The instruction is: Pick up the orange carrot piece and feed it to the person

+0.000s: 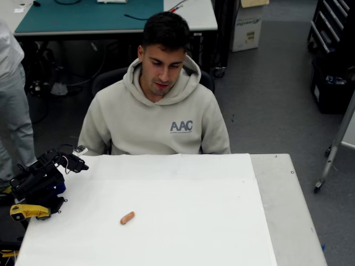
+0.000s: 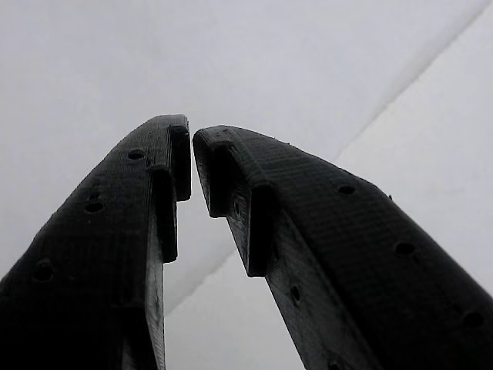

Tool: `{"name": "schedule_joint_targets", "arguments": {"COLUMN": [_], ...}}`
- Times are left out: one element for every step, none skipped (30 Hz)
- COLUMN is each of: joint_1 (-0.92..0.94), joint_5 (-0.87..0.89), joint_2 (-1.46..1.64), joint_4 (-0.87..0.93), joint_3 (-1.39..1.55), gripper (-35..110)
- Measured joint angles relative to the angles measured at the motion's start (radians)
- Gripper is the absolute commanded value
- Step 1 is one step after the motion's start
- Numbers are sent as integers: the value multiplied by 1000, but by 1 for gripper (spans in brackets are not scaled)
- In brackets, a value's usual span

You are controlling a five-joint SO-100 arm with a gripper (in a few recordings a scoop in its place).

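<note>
White sheeting covers most of the table [image 1: 266, 221] in the overhead view, with a bare grey strip of tabletop down its right side and grey workshop floor beyond. Behind the far edge, at twelve o'clock from the sheet's middle, sits the person [image 1: 158, 111] in a light beige hoodie with "AAC" on the chest, head bowed toward the table. The orange carrot piece [image 1: 127, 218] lies alone on the white sheet at about seven o'clock from its middle, lying slightly askew with its right end a little farther from the camera, and touching nothing else. The arm [image 1: 39, 183], black with a yellow part at its base, is folded up at the table's left edge, at about nine o'clock, well apart from the carrot piece. Its gripper [image 1: 83, 165] points to the right, over the sheet's far-left corner. In the wrist view the gripper [image 2: 191, 146] is seen close up against the white surface: two black fingers [image 2: 100, 231] converge until their tips nearly meet, leaving only a thin sliver between them, and nothing sits in it, so the fingers are clenched on nothing. A partly seen figure in grey clothing [image 1: 12, 100] stands at the left edge at ten o'clock, and a teal-topped bench [image 1: 83, 16] runs behind the person.
</note>
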Motion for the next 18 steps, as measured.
{"name": "schedule_joint_targets", "arguments": {"joint_1": [0, -8, -15, -26, -29, -29, -25, -18, -17, -17, -17, -17, -17, -17, -17, -17, -17, -17], "joint_5": [0, 0, 0, 0, 0, 0, 0, 0, 0, 0, 0, 0, 0, 0, 0, 0, 0, 0], "joint_2": [0, 0, 0, 0, 0, 0, 0, 0, 0, 0, 0, 0, 0, 0, 0, 0, 0, 0], "joint_4": [0, 0, 0, 0, 0, 0, 0, 0, 0, 0, 0, 0, 0, 0, 0, 0, 0, 0], "joint_3": [0, 0, 0, 0, 0, 0, 0, 0, 0, 0, 0, 0, 0, 0, 0, 0, 0, 0], "gripper": [-3, -3, -3, -3, -3, -3, -3, -3, -3, -3, -3, -3, -3, -3, -3, -3, -3, -3]}}
